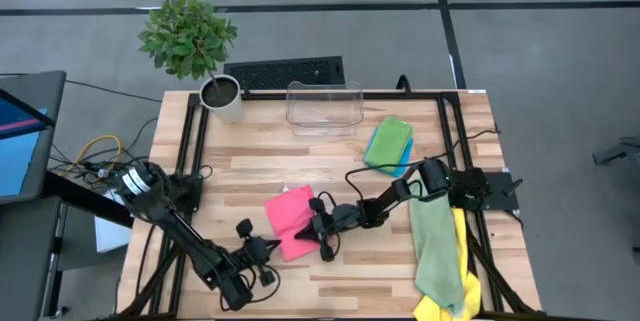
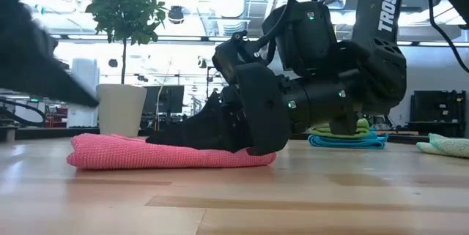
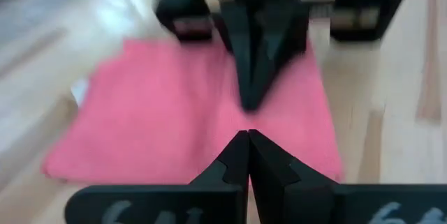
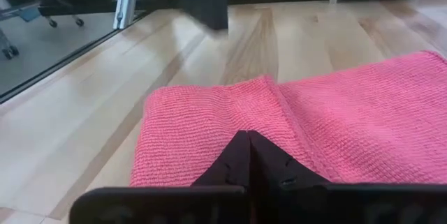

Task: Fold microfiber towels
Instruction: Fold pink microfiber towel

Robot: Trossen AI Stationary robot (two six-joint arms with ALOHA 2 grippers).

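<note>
From where I stand, the job looks roughly half done. Largest, the unfolded sage towel (image 1: 434,241) and the yellow towel (image 1: 462,279) beneath it drape off the table's near right edge, still waiting. The green towel (image 1: 388,141) sits folded on the blue towel (image 1: 402,158) by the clear bin (image 1: 323,107). Mid-table the pink towel (image 1: 291,219) lies folded; the right gripper (image 1: 318,227) presses on it, fingers clenched, gripping nothing I can see. The left gripper (image 1: 268,249) waits beside it, also clenched empty.

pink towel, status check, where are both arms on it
Right gripper jaws shut, down on pink towel. Left gripper jaws shut, at towel's near edge. Towel lies folded on table. Nothing in the way.
</note>
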